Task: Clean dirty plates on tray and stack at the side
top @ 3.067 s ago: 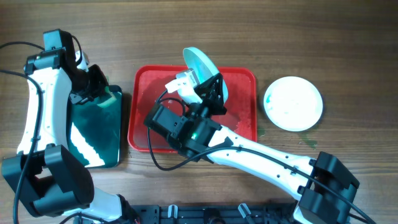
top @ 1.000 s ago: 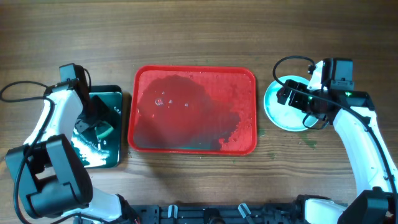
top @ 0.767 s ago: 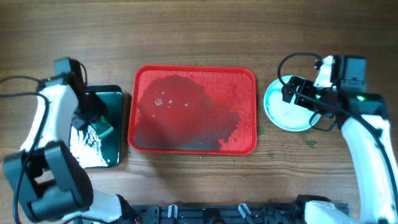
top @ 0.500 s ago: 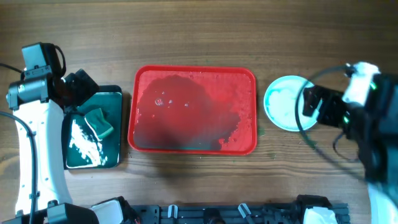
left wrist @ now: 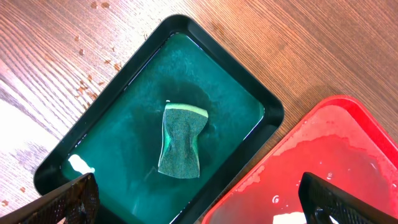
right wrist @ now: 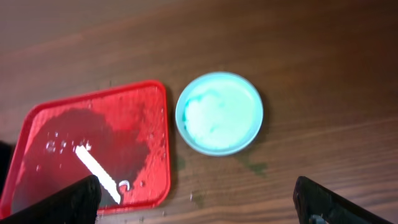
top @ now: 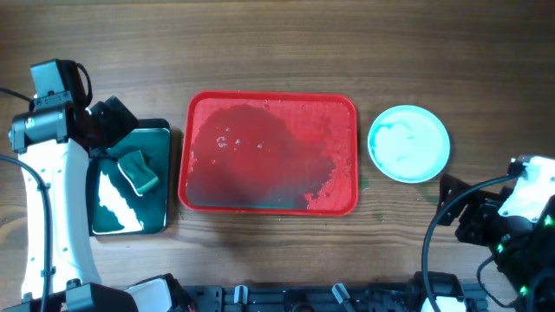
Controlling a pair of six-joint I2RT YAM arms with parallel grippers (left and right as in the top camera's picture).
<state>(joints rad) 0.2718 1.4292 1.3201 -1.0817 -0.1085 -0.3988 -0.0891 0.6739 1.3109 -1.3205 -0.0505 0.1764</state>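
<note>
The red tray [top: 269, 97] lies mid-table, wet, with no plate on it; the wrist views also show the tray [left wrist: 348, 155] [right wrist: 93, 140]. To its right on the wood sits a round pale turquoise plate [top: 408, 143] [right wrist: 219, 112] with a whitish smear. I cannot tell whether other plates lie under it. My left gripper [top: 120, 130] [left wrist: 199, 211] hangs open above the black tub, nothing between its fingers. Near the table's front right corner my right gripper [top: 461, 212] [right wrist: 200, 211] is open and empty, well away from the plate.
A black tub [top: 100, 227] [left wrist: 112, 99] of teal liquid stands left of the tray, almost touching it. A green sponge [top: 137, 172] [left wrist: 180, 140] lies in the liquid. Small green spots mark the wood [right wrist: 252, 167] in front of the plate.
The right arm set a plate down at the right and pulled back to the front right corner. The left gripper opened, let the sponge go in the tub and rose.
</note>
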